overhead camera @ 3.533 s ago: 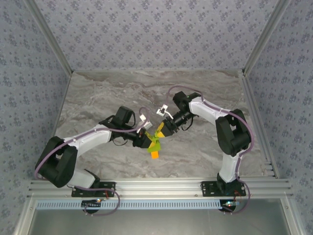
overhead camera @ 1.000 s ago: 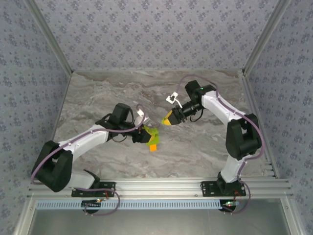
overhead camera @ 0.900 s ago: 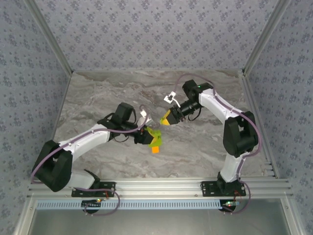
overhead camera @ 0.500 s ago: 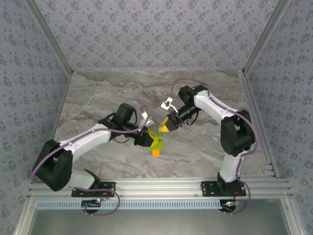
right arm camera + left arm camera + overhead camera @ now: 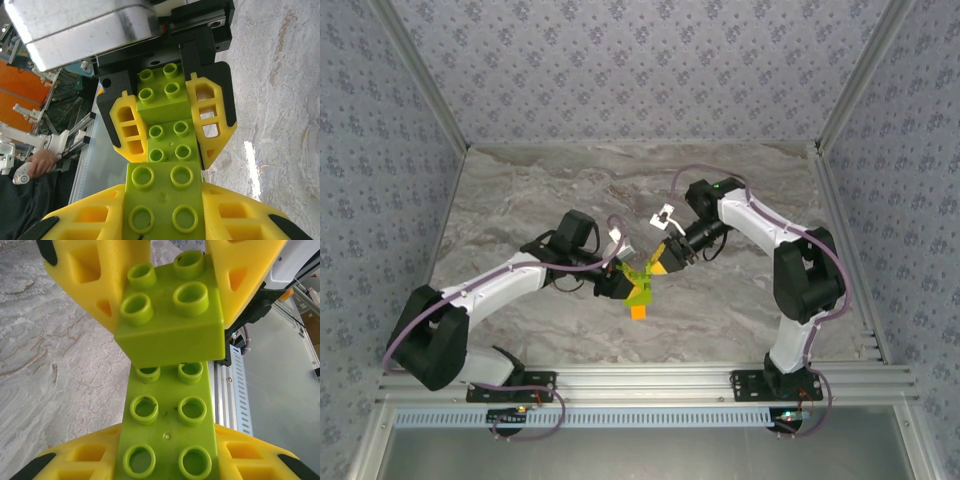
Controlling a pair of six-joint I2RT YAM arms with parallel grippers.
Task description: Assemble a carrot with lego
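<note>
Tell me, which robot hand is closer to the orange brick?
Left. The left gripper grips the long green piece right beside the orange brick. The right gripper holds the square green brick at the other end, farther away.

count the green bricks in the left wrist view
2. A square brick held in the right gripper at the top, and a longer brick below it in the left gripper. Others may be hidden behind these.

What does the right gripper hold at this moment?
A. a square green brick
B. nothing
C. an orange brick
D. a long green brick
A: the right gripper is shut on a square green brick with four studs; the long green brick is in the left gripper.
</note>
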